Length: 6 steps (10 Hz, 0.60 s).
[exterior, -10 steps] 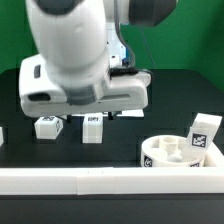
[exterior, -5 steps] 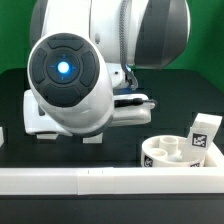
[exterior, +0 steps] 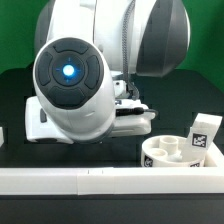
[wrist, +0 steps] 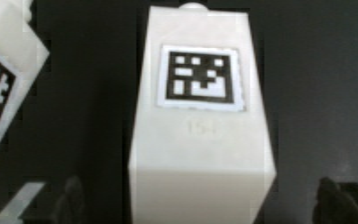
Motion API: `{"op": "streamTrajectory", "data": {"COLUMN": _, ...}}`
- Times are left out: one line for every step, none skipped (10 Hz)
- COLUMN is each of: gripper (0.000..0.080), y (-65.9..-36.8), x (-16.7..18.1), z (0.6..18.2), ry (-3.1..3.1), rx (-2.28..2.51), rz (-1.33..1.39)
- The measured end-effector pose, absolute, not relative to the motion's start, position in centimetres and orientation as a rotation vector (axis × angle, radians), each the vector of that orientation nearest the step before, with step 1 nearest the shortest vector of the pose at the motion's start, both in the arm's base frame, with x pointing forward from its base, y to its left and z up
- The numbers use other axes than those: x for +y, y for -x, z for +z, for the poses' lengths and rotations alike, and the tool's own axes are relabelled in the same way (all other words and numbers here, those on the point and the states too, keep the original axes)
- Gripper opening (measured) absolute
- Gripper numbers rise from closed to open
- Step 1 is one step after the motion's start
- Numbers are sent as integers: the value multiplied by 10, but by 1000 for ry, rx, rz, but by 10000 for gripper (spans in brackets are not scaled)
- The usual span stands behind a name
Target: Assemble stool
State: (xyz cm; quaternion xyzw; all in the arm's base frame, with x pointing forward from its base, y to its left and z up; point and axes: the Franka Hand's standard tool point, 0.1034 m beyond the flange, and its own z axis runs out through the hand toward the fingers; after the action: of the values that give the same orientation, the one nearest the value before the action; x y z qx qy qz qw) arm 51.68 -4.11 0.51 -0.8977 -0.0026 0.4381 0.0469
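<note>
In the wrist view a white stool leg (wrist: pixel 202 110) with a black-and-white tag lies on the black table, lengthwise between my jaws. My gripper (wrist: pixel 202 206) is open; its dark fingertips (wrist: pixel 62 202) stand on either side of the leg with a gap on each side. A second leg (wrist: pixel 2 88) lies beside it. In the exterior view the arm's body (exterior: pixel 70 85) hides my gripper and both of these legs. The round seat disc (exterior: pixel 175 153) with sockets sits at the exterior view's right, and a third leg (exterior: pixel 205 133) stands in it.
A long white rail (exterior: pixel 100 181) runs along the front of the table. A small white piece (exterior: pixel 2 136) shows at the exterior view's left edge. A green wall stands behind.
The arm has turned and come down over the two legs in the middle; they showed in the exterior view a second ago and are now hidden behind it.
</note>
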Motion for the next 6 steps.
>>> {"op": "streamTrajectory", "data": {"gripper": 559, "y": -517, "x": -41, "z": 5, "ry": 2739, "rx": -8, "rz": 1337}}
{"op": "streamTrajectory", "data": {"gripper": 375, "y": -517, "x": -41, "z": 5, "ry": 2739, "rx": -7, "rz": 1336}}
{"op": "streamTrajectory", "data": {"gripper": 375, "y": -517, "x": -41, "z": 5, "ry": 2738, "rx": -7, "rz": 1337}}
{"op": "streamTrajectory", "data": {"gripper": 330, "y": -517, "x": -41, "z": 5, "ry": 2738, "rx": -7, "rz": 1337}}
{"op": "streamTrajectory", "data": {"gripper": 330, "y": -517, "x": -41, "z": 5, "ry": 2738, "rx": -9, "rz": 1336}}
{"op": "streamTrajectory", "data": {"gripper": 330, "y": -518, "x": -41, "z": 8, "ry": 2734, "rx": -13, "rz": 1337}}
